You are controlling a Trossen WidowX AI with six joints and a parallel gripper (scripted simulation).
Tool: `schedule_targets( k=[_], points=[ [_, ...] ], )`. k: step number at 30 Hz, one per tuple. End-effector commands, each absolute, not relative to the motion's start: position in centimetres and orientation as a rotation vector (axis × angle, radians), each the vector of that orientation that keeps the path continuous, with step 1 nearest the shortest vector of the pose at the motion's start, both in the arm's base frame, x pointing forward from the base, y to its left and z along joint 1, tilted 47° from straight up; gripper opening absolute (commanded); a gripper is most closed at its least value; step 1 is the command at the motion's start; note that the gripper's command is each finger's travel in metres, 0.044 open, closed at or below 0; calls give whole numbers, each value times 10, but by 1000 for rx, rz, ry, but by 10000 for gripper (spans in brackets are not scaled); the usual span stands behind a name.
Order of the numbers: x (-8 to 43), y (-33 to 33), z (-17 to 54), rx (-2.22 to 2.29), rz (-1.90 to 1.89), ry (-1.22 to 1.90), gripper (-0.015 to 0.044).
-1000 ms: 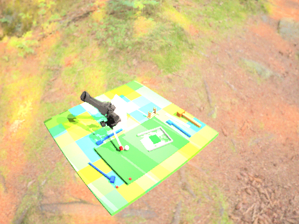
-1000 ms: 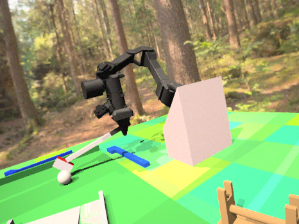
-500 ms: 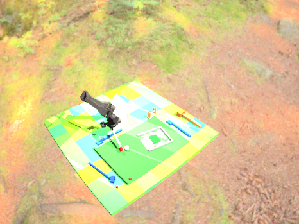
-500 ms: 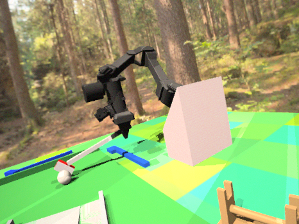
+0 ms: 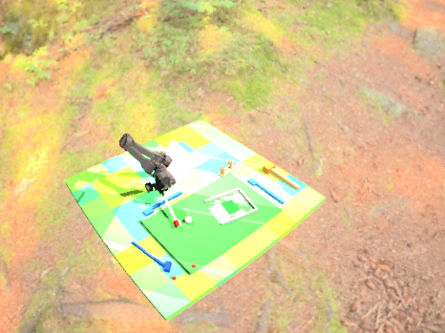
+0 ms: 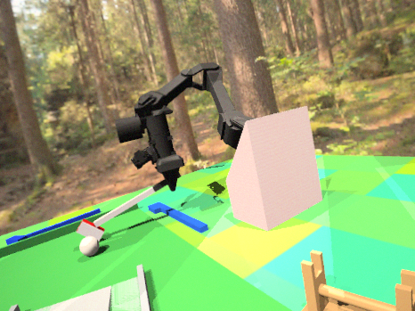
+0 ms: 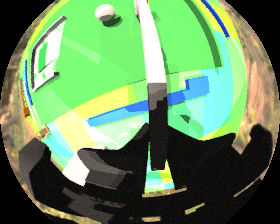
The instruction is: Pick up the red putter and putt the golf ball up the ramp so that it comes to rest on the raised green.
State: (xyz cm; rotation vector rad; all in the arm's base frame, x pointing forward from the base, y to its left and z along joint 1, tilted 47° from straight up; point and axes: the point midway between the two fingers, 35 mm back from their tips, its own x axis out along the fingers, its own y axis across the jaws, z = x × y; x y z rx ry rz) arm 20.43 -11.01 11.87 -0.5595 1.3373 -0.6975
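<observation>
My gripper [image 5: 163,193] [image 6: 171,185] [image 7: 153,125] is shut on the dark grip of the red putter. The putter's white shaft [image 5: 170,210] [image 6: 126,207] [image 7: 154,55] slants down and away from the fingers. Its red and white head [image 5: 177,223] [image 6: 91,229] is low over the green mat, beside the ball with a small gap in the top view. The white golf ball [image 5: 188,219] [image 6: 89,246] [image 7: 105,12] rests on the mat. The raised green [image 5: 230,207] [image 7: 42,56] sits in a white-walled frame, with the pale ramp [image 5: 219,214] on the ball's side.
A blue club [image 5: 162,203] [image 6: 184,219] [image 7: 115,114] lies below the gripper. A dark blue club [image 5: 150,255] lies beside the mat. Another blue bar [image 5: 267,192] and an orange club [image 5: 284,177] lie beyond the frame. A wooden rack [image 5: 222,170] [image 6: 316,276] and a large pale block [image 6: 276,169] stand nearby.
</observation>
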Motion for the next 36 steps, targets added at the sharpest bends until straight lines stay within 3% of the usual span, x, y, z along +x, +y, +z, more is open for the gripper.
schedule_targets(
  k=[1,6,16,36],
  points=[
    [205,-112,123,-557,-700,1325,0],
    [208,-105,113,-555,-693,1337,0],
    [223,-19,24,-552,-695,1328,0],
    [218,21,56,-556,-692,1331,0]
  ],
)
